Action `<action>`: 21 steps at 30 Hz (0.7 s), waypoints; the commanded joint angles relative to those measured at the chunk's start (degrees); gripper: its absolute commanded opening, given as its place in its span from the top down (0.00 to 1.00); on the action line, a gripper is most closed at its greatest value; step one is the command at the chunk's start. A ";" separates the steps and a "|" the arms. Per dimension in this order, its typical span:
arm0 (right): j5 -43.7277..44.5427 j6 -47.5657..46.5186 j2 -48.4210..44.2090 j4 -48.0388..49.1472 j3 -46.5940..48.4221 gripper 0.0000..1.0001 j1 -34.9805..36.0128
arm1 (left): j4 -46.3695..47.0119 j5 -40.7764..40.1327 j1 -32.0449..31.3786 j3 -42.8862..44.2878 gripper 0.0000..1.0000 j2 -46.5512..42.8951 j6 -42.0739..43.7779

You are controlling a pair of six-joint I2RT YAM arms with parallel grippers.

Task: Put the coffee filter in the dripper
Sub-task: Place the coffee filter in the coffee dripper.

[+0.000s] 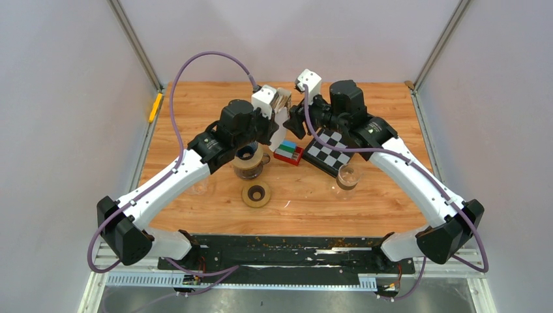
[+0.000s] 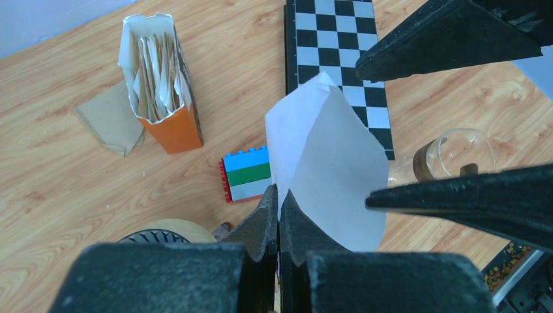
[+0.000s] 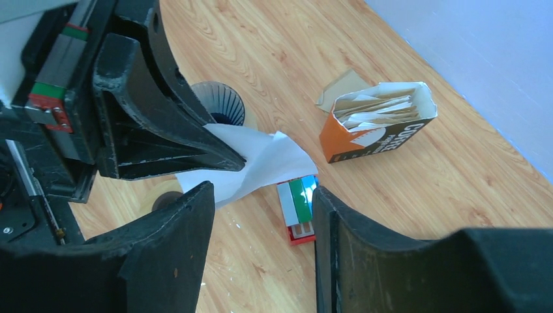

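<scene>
Pale walls [image 1: 293,32] close in a wooden counter [image 1: 195,104], and the dripper [image 1: 249,156] stands near its middle, mouth up. The coffee filter [image 2: 326,169] is off the counter, held in the air above and just to the right of the dripper. The left gripper [image 2: 278,215] is clenched on one edge of the folded white paper. The filter's long axis runs out along the line of that gripper's fingers. Its pointed corner aims away from the dripper toward the checkerboard [image 2: 332,39], and its broad rounded edge hangs to the right. The right gripper [image 3: 264,195] faces it from the opposite side with its jaws spread, one finger on each side of the paper. Whether either finger touches the filter cannot be told. A toy brick [image 2: 248,175] in blue, green and white lies on the counter just right of the dripper, under the filter. An open orange box [image 2: 160,85] stuffed with paper filters sits beyond the dripper. A glass cup [image 1: 347,176] stands well to the dripper's right, and a wooden ring [image 1: 255,194] lies just on the dripper's near side.
</scene>
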 commanded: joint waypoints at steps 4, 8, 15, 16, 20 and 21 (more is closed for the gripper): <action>-4.08 4.95 -0.88 1.13 1.25 0.41 0.26 | 2.31 -1.06 -0.34 1.76 1.00 -0.60 -1.16; -4.42 6.96 -0.31 1.35 1.55 0.40 0.25 | 2.34 -1.25 -0.34 1.68 1.00 -0.71 -1.40; -4.34 9.90 0.60 1.98 1.43 0.39 0.18 | 2.46 -1.60 -0.34 1.34 1.00 -0.93 -1.62; -3.88 10.05 0.78 2.06 1.42 0.39 0.17 | 2.54 -1.60 -0.34 1.33 1.00 -0.90 -1.62; -3.15 12.00 1.68 2.39 1.09 0.39 0.19 | 2.58 -1.56 -0.35 1.35 1.00 -0.85 -1.75; -3.30 12.26 1.99 2.45 1.22 0.39 0.16 | 2.51 -1.53 -0.34 1.33 1.00 -0.77 -1.72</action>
